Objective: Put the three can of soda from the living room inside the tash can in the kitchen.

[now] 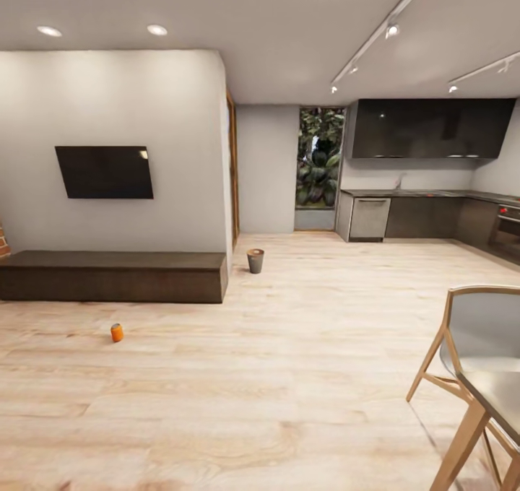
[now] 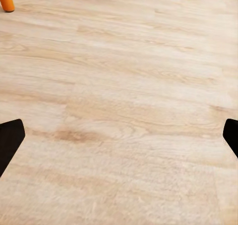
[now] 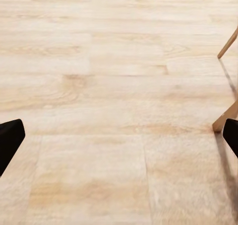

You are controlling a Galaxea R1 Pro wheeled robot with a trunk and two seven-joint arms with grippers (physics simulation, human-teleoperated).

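Orange soda can [image 1: 116, 333] upright on wood floor [image 1: 289, 375].
Both grippers [image 2: 119, 135] [image 3: 119, 138] spread wide, empty; can well beyond left fingers [image 2: 10, 138].

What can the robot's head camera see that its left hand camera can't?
The head view alone takes in the wall TV, a small grey trash can, the kitchen cabinets and a wooden chair. The left wrist view alone has the left gripper with its black fingers wide apart and empty. Both share the long dark bench, if only its edge in the wrist view, and the orange soda can standing on the wood floor.
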